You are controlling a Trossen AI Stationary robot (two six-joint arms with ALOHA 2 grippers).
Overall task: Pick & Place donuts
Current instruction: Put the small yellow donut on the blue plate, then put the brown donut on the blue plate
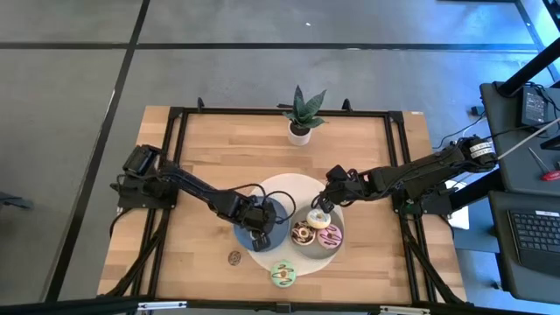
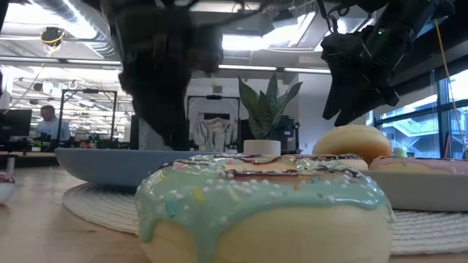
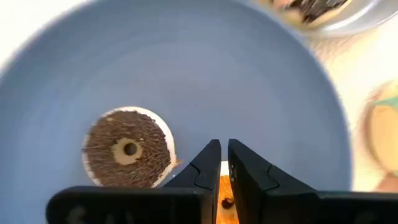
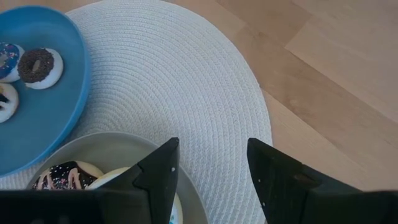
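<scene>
Under left gripper: blue plate, smooth and shallow; fingers nearly closed, holding nothing, probably just after a drop.
Mini ring: brown, sprinkled, flat on that plate, just beside the fingertips.
Right gripper: wide, empty, above grey plate, likely for another donut.
Below it: white donut, chocolate donut, pink donut.
Green donut: glossy icing, partly on bare wood, partly on the woven mat.

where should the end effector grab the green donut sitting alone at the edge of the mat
Take the green donut across its ring, one finger on each outer side, coming straight down from above. It lies flat on the table, partly on the mat, with free space all round, so the sides look reachable.
</scene>
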